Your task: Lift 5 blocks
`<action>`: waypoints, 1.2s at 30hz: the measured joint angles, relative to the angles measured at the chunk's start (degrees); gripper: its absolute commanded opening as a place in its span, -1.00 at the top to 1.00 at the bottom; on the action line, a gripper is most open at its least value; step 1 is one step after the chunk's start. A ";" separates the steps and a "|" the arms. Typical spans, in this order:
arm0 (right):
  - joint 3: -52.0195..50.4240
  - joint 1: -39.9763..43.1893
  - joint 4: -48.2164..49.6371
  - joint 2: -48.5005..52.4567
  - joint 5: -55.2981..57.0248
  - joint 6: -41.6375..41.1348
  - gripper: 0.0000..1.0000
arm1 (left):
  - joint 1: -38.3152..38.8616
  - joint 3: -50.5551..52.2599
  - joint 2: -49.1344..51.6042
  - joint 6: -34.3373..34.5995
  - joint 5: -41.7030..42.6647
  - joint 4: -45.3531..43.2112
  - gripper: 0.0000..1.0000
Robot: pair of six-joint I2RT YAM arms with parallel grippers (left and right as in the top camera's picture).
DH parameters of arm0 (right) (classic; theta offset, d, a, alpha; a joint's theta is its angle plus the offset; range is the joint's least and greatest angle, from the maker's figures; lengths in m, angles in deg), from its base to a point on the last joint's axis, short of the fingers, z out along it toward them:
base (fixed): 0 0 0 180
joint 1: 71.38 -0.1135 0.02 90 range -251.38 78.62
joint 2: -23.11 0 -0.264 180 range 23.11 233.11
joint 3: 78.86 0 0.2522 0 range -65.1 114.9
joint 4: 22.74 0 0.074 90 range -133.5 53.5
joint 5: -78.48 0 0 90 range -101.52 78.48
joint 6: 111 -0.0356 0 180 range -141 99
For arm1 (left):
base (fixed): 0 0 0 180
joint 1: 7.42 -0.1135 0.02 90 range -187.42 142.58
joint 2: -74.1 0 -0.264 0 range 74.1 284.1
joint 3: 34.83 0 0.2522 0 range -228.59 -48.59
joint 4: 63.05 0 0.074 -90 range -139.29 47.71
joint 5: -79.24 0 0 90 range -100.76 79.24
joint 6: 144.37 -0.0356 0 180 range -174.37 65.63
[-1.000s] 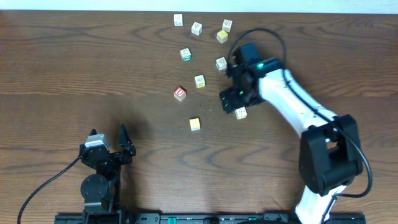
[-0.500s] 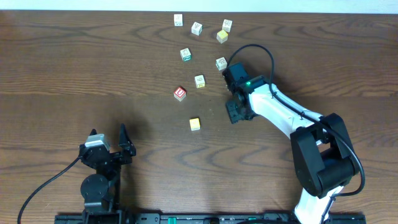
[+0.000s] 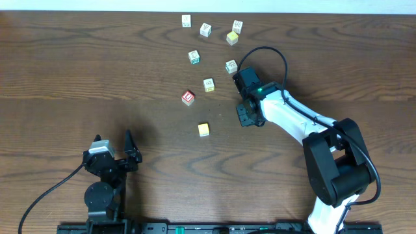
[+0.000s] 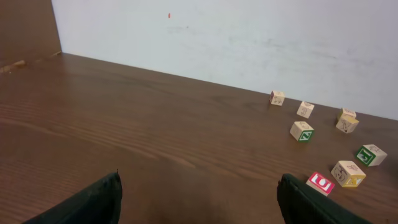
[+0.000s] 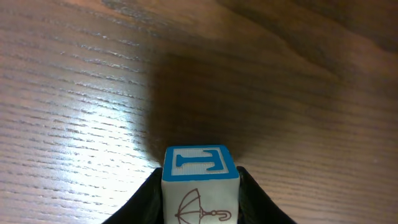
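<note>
Brown tabletop (image 3: 97,65) | since before, my right tool (image 3: 249,116) had closed around one blue-T block (image 5: 200,165), right of centre | left tool (image 4: 199,202) wide | I counted nine other blocks (image 3: 204,129), two tools.

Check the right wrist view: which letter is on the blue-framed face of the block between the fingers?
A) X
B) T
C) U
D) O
B: the block held in the right gripper shows a blue-bordered T on its top face, with an umbrella drawn on the face below it.
</note>
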State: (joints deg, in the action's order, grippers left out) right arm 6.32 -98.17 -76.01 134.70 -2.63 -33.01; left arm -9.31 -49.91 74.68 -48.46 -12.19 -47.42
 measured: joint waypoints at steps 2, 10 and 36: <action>0.02 0.00 -0.02 -0.02 -0.02 -0.83 0.71 | 0.00 0.00 0.00 0.00 0.00 -0.02 -0.60; 0.04 -0.13 -0.44 -0.04 -2.27 -4.74 0.97 | 0.00 0.00 0.00 0.00 0.00 -0.02 -0.60; 0.09 -12.09 -2.84 -0.46 -5.03 -14.82 0.02 | 0.00 0.00 0.00 0.00 0.00 0.00 -0.60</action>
State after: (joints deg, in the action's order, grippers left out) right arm 6.40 -110.25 -78.85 134.24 -7.66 -47.83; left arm -9.31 -49.91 74.68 -48.46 -12.19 -47.42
